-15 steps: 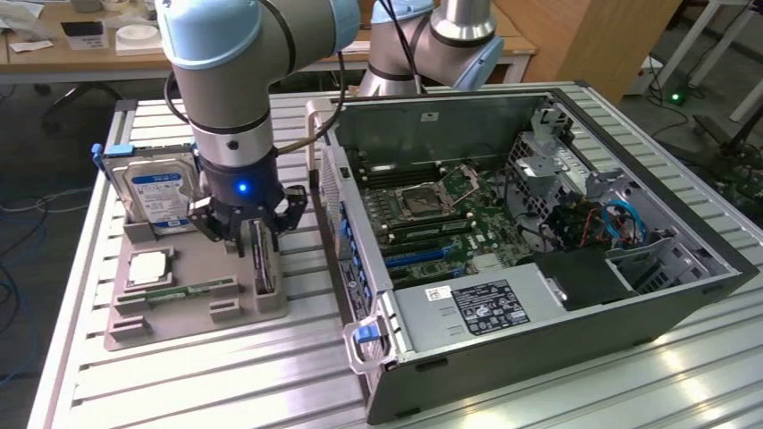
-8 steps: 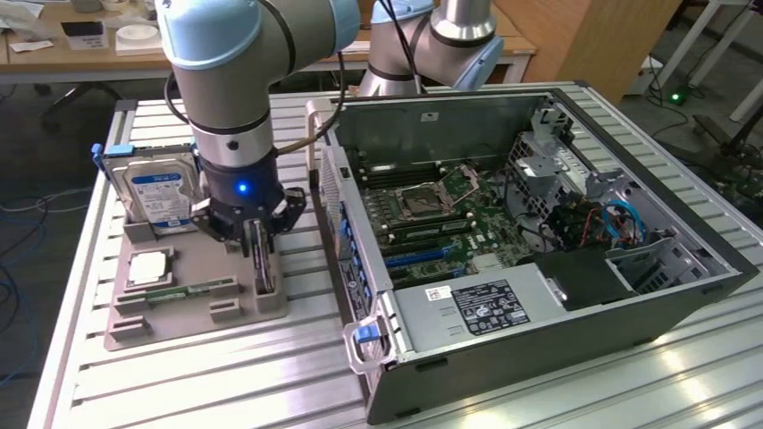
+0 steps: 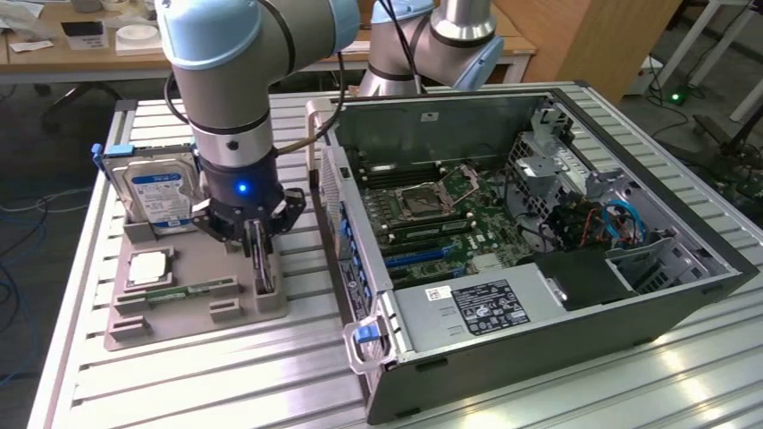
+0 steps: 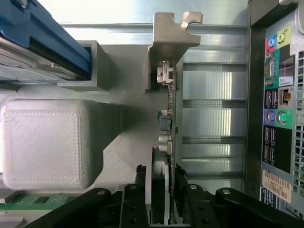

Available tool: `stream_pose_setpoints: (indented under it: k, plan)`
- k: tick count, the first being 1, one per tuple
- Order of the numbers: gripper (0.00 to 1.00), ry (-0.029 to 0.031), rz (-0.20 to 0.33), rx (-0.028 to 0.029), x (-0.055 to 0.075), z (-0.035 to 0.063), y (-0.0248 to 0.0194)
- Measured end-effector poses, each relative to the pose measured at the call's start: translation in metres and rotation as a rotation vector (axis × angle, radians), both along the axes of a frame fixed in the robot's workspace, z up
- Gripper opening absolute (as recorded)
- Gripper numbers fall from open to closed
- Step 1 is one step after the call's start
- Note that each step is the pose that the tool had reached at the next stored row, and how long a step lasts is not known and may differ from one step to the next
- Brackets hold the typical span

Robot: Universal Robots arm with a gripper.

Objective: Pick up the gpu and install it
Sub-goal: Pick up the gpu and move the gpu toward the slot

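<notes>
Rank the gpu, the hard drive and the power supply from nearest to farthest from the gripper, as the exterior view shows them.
1. gpu: right at the gripper, standing on edge in the tray.
2. hard drive: standing in the same tray, toward the exterior view's left.
3. power supply: inside the computer case, toward the exterior view's right.

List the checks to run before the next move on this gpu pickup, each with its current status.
1. Alignment: end effector centred over the gpu: ok.
2. Seating: gpu standing on edge in the tray: ok.
3. Clearance: hard drive apart from the end effector: ok.
4. Access: computer case open, motherboard exposed: ok.
5. Target slot on the motherboard free: cannot tell.
</notes>
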State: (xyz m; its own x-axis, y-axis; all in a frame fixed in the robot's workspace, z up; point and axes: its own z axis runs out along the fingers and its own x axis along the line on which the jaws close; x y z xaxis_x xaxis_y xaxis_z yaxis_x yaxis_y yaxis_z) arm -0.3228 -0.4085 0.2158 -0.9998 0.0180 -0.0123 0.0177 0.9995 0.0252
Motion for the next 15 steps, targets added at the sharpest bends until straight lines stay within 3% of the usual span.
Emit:
stream_pose_setpoints:
  k: [15]
  plan:
    - [0.36, 0.0000, 0.000, -0.0016, 0.0071, -0.0005, 0.0000]
